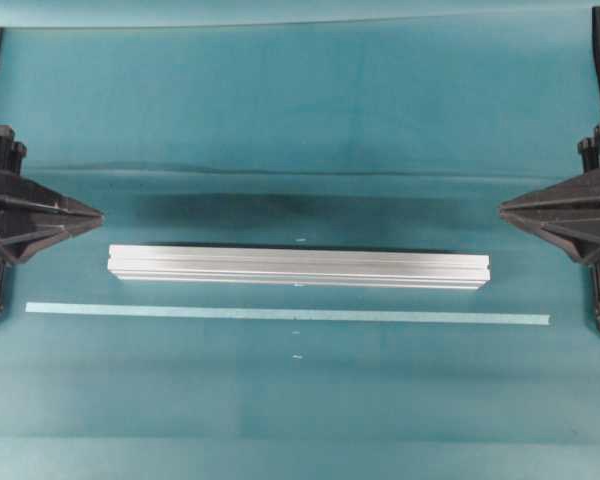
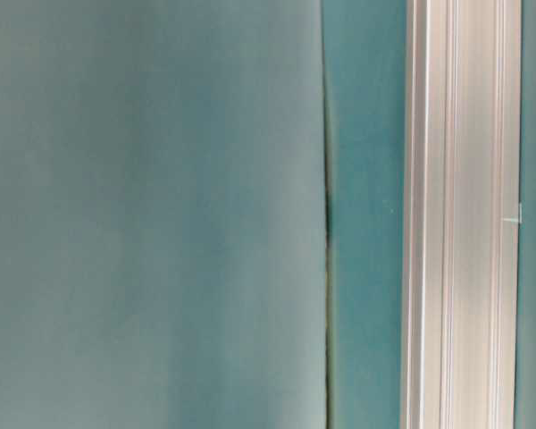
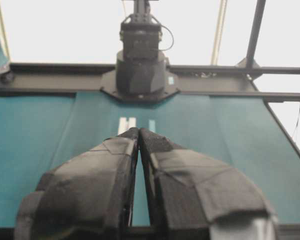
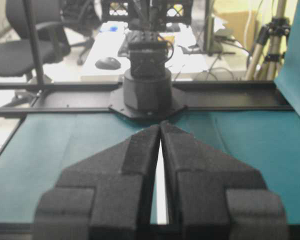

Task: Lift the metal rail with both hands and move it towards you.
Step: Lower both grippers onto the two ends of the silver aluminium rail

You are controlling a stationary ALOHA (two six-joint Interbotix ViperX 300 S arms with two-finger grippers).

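Your left gripper (image 3: 139, 132) wears matte black fingers (image 3: 97, 175), wedge-shaped, wrapped in creased black tape with a rough, grainy face. Your right gripper (image 4: 160, 125) has blockier foam-like black fingers (image 4: 135, 160), stepped at the shoulders. From overhead both read as black angular wedges. Opposite each wrist camera you see a black arm base (image 3: 140, 75) on a flat plate, with a looped black cable.

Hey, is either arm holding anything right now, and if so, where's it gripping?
Nothing is held. The left gripper and right gripper are both slightly open, with the metal rail lying between them.
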